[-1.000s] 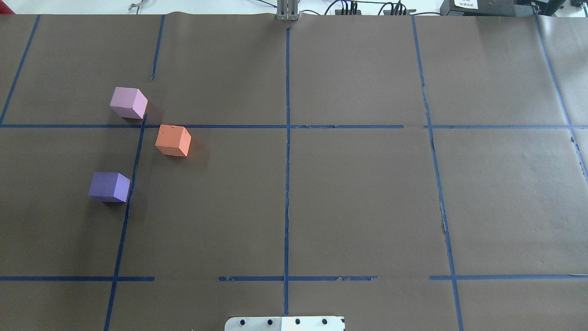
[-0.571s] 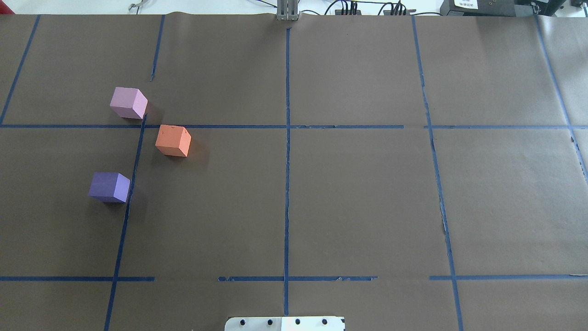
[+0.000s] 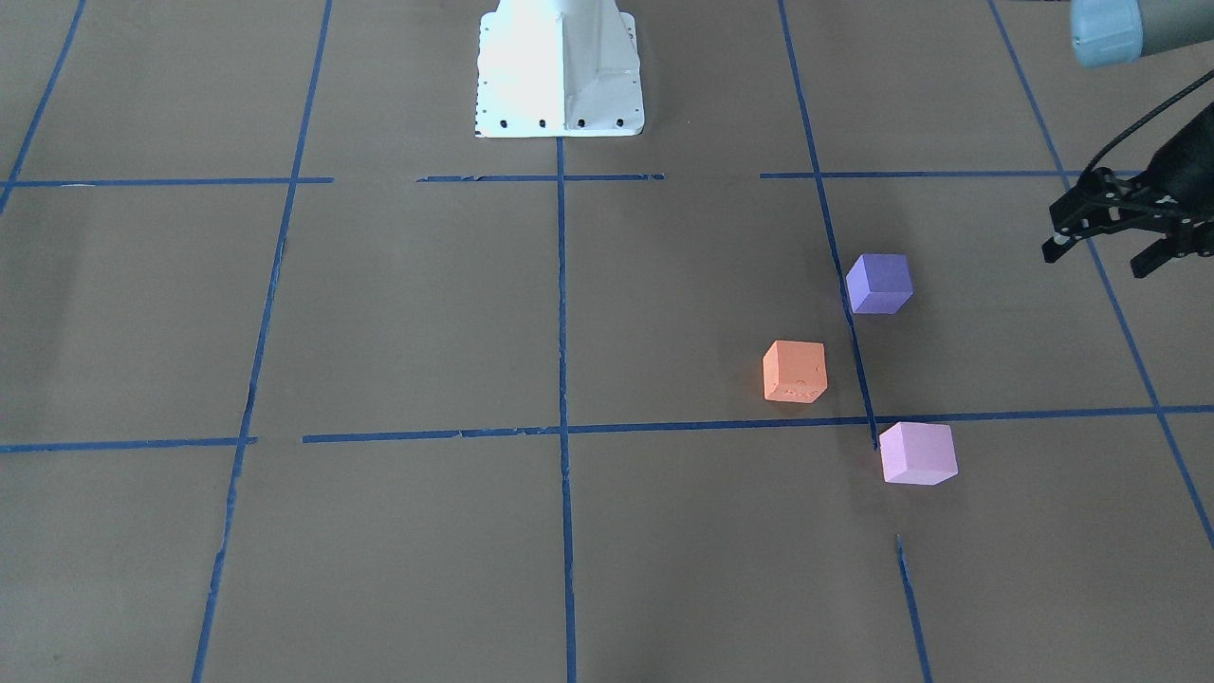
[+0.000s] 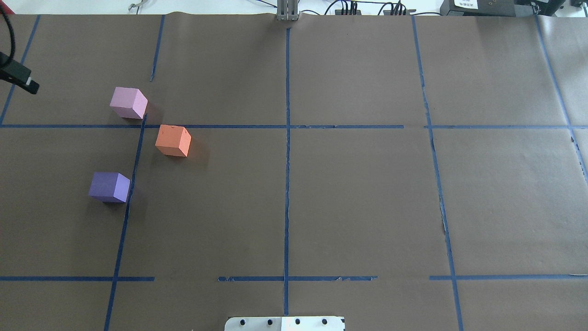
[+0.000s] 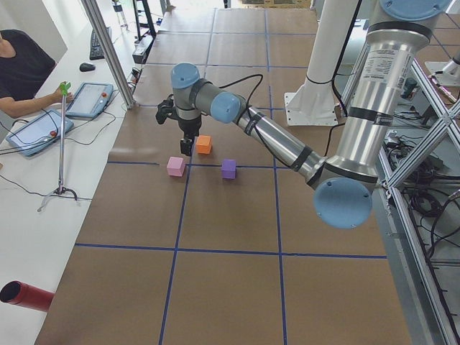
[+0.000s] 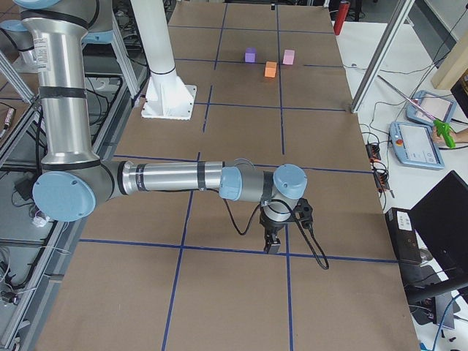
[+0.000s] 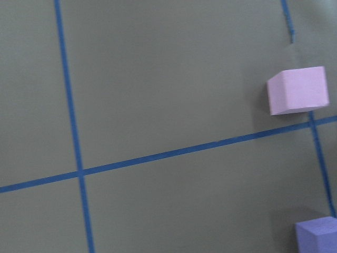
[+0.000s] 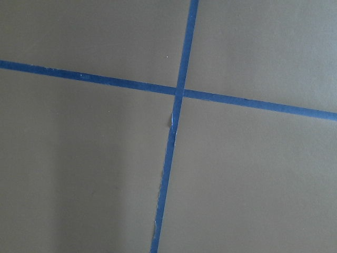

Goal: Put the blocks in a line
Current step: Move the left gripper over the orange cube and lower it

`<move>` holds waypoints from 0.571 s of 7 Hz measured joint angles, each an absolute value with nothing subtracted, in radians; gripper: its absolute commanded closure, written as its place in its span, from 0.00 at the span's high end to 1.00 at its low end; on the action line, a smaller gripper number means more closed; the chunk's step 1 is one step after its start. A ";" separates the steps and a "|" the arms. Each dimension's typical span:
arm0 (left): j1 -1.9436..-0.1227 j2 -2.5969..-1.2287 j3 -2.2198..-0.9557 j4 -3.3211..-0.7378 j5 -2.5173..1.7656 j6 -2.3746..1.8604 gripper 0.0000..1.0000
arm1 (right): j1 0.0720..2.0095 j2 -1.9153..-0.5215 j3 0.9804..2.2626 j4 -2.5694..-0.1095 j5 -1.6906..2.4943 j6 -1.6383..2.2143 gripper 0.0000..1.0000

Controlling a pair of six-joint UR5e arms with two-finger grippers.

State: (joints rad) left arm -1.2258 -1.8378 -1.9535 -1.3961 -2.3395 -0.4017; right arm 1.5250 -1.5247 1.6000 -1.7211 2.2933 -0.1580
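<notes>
Three cubes sit apart on the brown table at the robot's left: the pale pink block [image 4: 128, 102] farthest, the orange block [image 4: 173, 140] in the middle and to the right, the dark purple block [image 4: 109, 186] nearest. In the front-facing view they are the pink [image 3: 917, 452], orange [image 3: 795, 371] and purple [image 3: 879, 283] blocks. My left gripper [image 3: 1094, 261] hovers open and empty beside them, clear of all three; only one finger [image 4: 20, 78] shows at the overhead view's left edge. The left wrist view shows the pink block [image 7: 297, 89] and the purple block [image 7: 317, 235]. My right gripper [image 6: 274, 245] hangs over the table's far right end; I cannot tell whether it is open or shut.
Blue tape lines [image 4: 287, 138] divide the brown paper into squares. The white robot base [image 3: 560, 66] stands at the table's near middle edge. An operator with tablets [image 5: 90, 97] sits past the far edge, and cables [image 4: 349, 8] lie along it.
The left gripper's finger has come into the overhead view at the left edge. The three blocks have not moved.
</notes>
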 measured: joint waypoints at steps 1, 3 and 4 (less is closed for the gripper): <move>-1.166 -1.886 -1.953 -1.376 -2.338 -0.480 1.00 | 1.525 -1.525 1.600 -1.721 2.293 -0.158 1.00; -1.058 -1.919 -1.933 -1.391 -2.335 -0.591 1.00 | 1.525 -1.525 1.600 -1.721 2.293 -0.158 1.00; -1.017 -1.931 -1.908 -1.426 -2.331 -0.637 1.00 | 1.525 -1.525 1.600 -1.721 2.293 -0.158 1.00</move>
